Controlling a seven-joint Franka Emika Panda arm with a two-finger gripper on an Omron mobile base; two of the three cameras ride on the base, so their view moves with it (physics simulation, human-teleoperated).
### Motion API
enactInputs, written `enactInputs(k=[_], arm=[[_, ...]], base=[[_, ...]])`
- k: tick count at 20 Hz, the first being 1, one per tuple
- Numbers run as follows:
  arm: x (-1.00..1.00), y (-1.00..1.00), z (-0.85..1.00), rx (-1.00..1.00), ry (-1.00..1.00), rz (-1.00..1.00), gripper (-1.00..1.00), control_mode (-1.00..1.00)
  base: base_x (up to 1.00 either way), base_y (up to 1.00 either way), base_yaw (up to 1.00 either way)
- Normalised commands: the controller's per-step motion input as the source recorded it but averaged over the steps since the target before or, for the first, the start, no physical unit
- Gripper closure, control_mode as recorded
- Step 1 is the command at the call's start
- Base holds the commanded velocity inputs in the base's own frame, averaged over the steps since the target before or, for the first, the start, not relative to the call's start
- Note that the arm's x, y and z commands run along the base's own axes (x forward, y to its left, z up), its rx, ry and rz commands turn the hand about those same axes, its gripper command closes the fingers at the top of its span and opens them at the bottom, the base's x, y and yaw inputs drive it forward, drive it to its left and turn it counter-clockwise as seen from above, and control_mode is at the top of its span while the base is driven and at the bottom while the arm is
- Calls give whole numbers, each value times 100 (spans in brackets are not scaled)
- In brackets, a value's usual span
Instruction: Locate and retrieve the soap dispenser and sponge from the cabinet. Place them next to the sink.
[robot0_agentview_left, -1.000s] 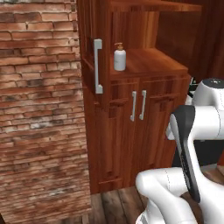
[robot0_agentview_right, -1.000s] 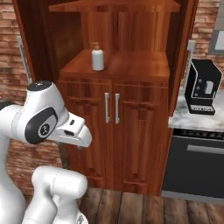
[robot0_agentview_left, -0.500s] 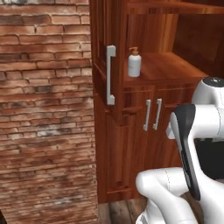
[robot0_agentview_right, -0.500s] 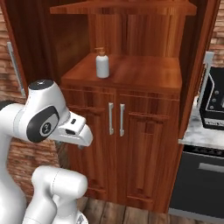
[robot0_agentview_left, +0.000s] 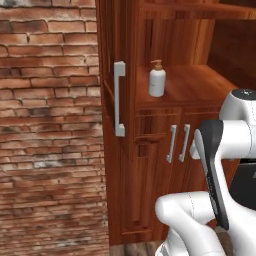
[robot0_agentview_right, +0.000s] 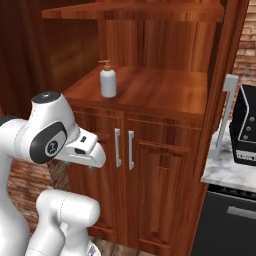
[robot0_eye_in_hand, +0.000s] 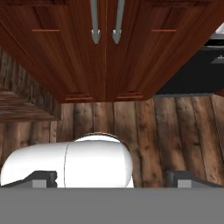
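— Where is the soap dispenser (robot0_agentview_left: 157, 79) now?

— It stands upright on the shelf of the cabinet (robot0_agentview_left: 150, 165), in the open niche, near the left front corner. From the right side I see the same bottle (robot0_agentview_right: 108, 80), pale with an orange pump on top. Nothing touches it.

— And the robot's hand?

— The gripper (robot0_eye_in_hand: 113, 178) is low, in front of the two lower doors (robot0_eye_in_hand: 105, 48), and it looks down to the wooden floor (robot0_eye_in_hand: 175, 131). The two finger tips (robot0_eye_in_hand: 41, 178) stand wide apart, one at each side, and there is nothing between them.

— Are the doors closed?

— The two narrow lower doors, yes, their silver handles (robot0_agentview_right: 123, 148) hang just beside each other. A tall door with a long handle (robot0_agentview_left: 119, 98) stands open at the left, next to the brick wall (robot0_agentview_left: 50, 125).

— What is on the right of the cabinet?

— A marble counter (robot0_agentview_right: 222, 172) with a black coffee machine (robot0_agentview_right: 246, 127) on it, and a black appliance front (robot0_agentview_right: 225, 225) under it.
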Motion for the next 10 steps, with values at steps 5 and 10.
enactInputs(k=[5, 10], arm=[[0, 0, 0, 0, 0, 0, -100, 100], [0, 0, 0, 0, 0, 0, -100, 100]], base=[[26, -19, 16], [14, 2, 1]])
